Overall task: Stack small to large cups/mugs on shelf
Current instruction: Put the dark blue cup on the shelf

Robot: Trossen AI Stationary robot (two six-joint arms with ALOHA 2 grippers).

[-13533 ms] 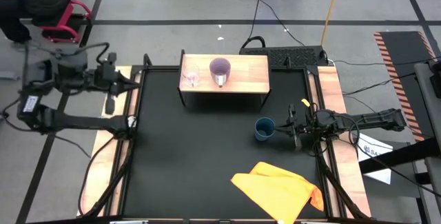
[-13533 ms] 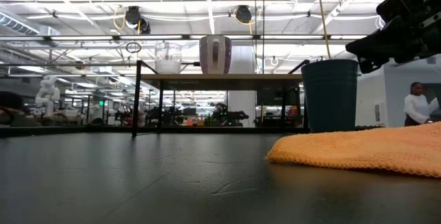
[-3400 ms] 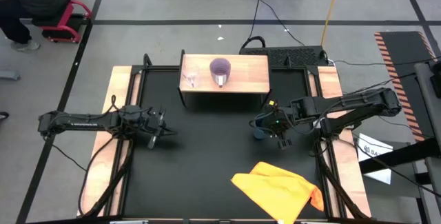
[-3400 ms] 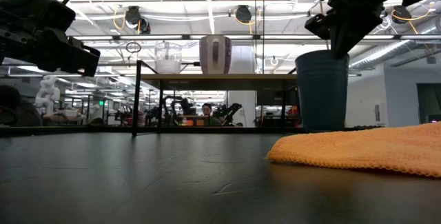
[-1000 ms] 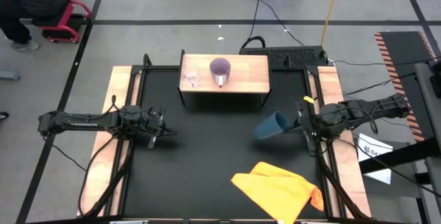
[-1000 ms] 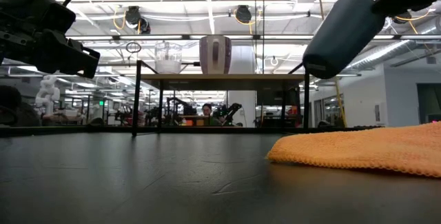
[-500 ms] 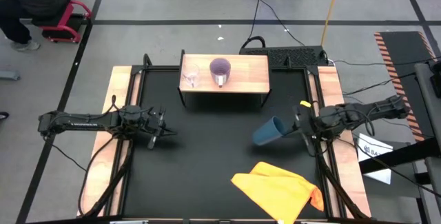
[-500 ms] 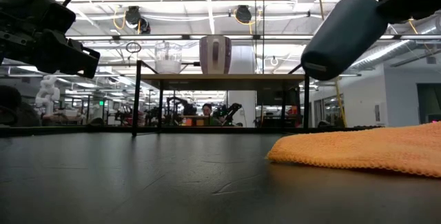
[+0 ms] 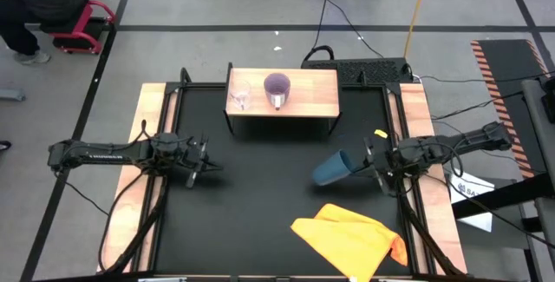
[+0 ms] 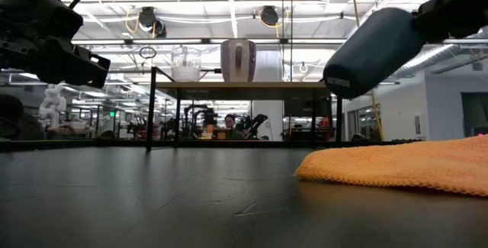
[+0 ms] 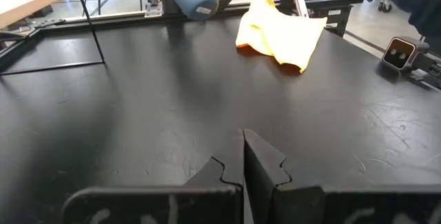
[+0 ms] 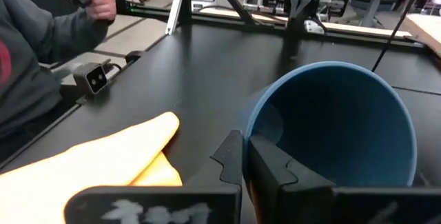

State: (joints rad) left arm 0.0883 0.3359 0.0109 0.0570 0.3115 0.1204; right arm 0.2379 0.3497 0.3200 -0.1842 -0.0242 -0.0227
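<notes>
A crumpled yellow cloth (image 9: 351,237) lies on the black tabletop (image 9: 251,204).

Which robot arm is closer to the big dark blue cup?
The right one. Its tool is shut on the rim of the tilted dark blue cup, holding it above the table. The left tool is far across the black table, shut and empty.

Bare black mat (image 9: 260,195) mid-table, orange cloth (image 9: 351,237) obstructing near right corner

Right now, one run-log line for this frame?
right tool: shut on blue cup, lifted, tilted | left tool: shut, idle over table | glass, mug: on shelf
</notes>
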